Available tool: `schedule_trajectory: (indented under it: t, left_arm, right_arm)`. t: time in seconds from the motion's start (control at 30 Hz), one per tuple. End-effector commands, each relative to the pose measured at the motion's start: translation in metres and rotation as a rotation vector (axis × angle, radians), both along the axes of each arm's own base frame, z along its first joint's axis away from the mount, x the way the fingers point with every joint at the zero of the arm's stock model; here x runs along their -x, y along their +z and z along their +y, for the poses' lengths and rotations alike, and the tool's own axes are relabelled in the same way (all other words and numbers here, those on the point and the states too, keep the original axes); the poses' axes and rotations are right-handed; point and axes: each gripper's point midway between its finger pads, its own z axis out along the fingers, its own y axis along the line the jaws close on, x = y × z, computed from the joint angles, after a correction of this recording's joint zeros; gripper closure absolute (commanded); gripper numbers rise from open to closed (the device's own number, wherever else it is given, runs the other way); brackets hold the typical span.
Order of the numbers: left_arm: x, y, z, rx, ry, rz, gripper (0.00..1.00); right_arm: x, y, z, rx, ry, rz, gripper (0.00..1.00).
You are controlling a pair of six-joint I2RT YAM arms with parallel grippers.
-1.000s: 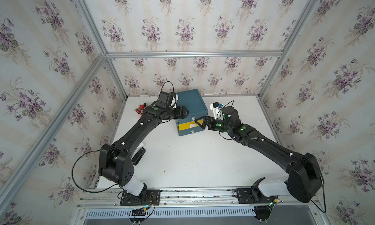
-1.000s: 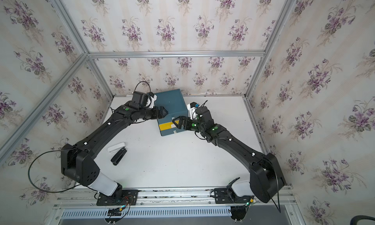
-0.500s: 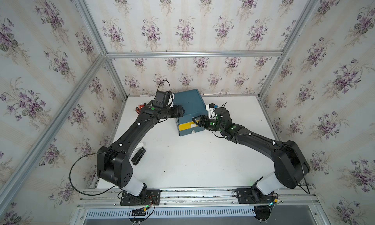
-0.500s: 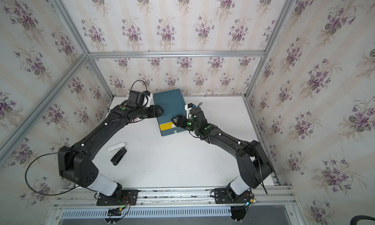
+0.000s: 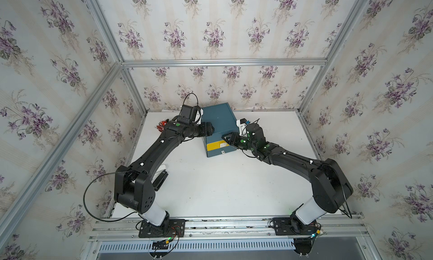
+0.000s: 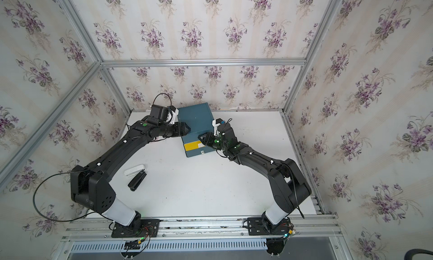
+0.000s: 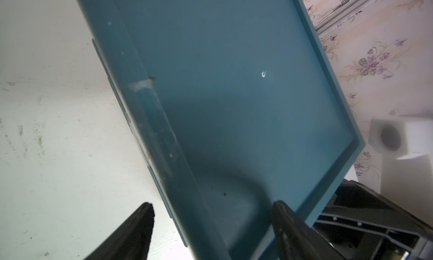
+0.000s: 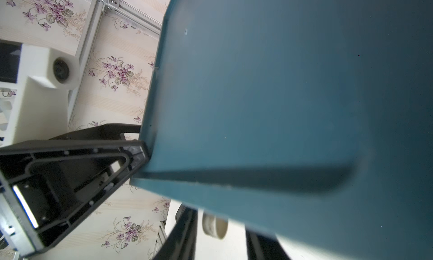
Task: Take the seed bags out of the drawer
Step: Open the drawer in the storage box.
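Note:
The seed bags are hidden. A teal cabinet [image 5: 219, 120] stands at the back middle of the table, with a yellow drawer [image 5: 213, 146] and a teal one below it, both pushed in. My left gripper [image 5: 211, 131] [image 7: 212, 208] is open astride the cabinet's left top edge [image 7: 150, 120], one finger [image 7: 140, 226] beside the wall with a gap, the other over the top. My right gripper [image 6: 202, 138] [image 8: 220, 234] is at the front right corner, open, its fingers either side of a small white knob [image 8: 214, 226] without touching it.
A white oblong thing [image 6: 134, 170] and a black one [image 6: 137, 181] lie near the left arm. Something small and red [image 5: 160, 127] sits at the back left. Papered walls with metal posts close in the back and both sides of the white table [image 5: 210, 188].
The right arm has folded in closer to the cabinet and its jaws have narrowed round the knob. The left gripper's jaws are still about as wide open at the cabinet's left edge.

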Motion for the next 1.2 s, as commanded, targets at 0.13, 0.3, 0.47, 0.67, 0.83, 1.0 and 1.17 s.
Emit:
schedule_trajectory:
  t: [0.13,0.3,0.47,0.67,0.83,1.0,1.17]
  left_arm:
    - [0.002,-0.005,0.002,-0.029,-0.014,0.009,0.18]
    - [0.003,-0.008,0.005,-0.051,-0.016,0.009,0.17]
    - [0.003,-0.009,0.006,-0.058,-0.014,0.009,0.17]
    - [0.002,-0.013,0.009,-0.074,-0.001,0.011,0.17]
    - [0.002,-0.013,0.010,-0.079,0.006,0.008,0.16]
    - [0.001,-0.011,0.012,-0.087,0.009,0.002,0.16]
    - [0.000,-0.010,0.012,-0.093,0.008,0.000,0.16]
  right_arm:
    - [-0.006,0.010,0.000,-0.021,-0.017,-0.032,0.80]
    - [-0.001,0.006,-0.001,-0.017,-0.011,-0.019,0.97]
    - [0.010,0.004,-0.004,-0.015,0.009,-0.001,1.00]
    - [0.034,0.000,-0.009,0.004,0.052,0.035,1.00]
    - [0.059,-0.004,-0.016,0.032,0.074,0.064,1.00]
    - [0.083,-0.007,-0.022,0.057,0.097,0.094,1.00]
    - [0.102,-0.011,-0.032,0.080,0.094,0.116,1.00]
